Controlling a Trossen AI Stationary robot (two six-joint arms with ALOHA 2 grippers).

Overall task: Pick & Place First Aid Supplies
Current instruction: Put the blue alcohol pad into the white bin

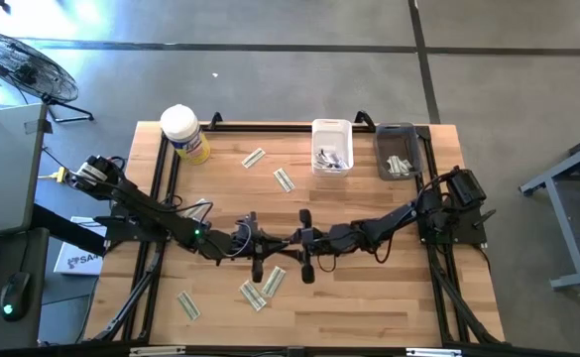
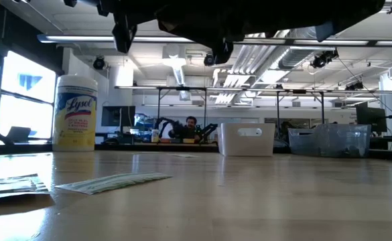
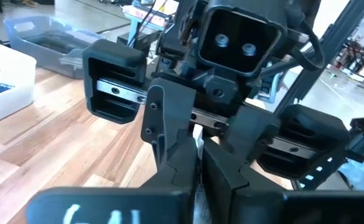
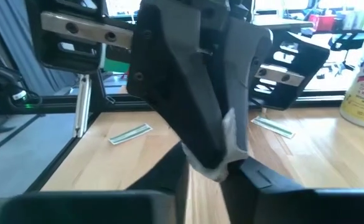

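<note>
Mid-task handover above the worktop point(image 1: 369, 297) centre: left gripper point(image 1: 257, 260), fingers closed on a white packet point(image 4: 231, 140), meets the right gripper point(image 1: 304, 260), fingers closing around it; some packets fill the bins point(image 1: 332, 145), several strips point(image 1: 260, 288) remain loose.

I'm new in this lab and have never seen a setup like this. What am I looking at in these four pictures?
Two dark robot arms work at a wooden table. One picture looks straight down, one looks level across the tabletop, and two come from cameras on the wrists. The left gripper and right gripper meet mid-table; a small pale packet sits pinched between their fingers, seemingly being handed over. Loose green-and-white strips lie about. At the far edge stand a yellow wipes tub, a white bin and a clear bin.
</note>
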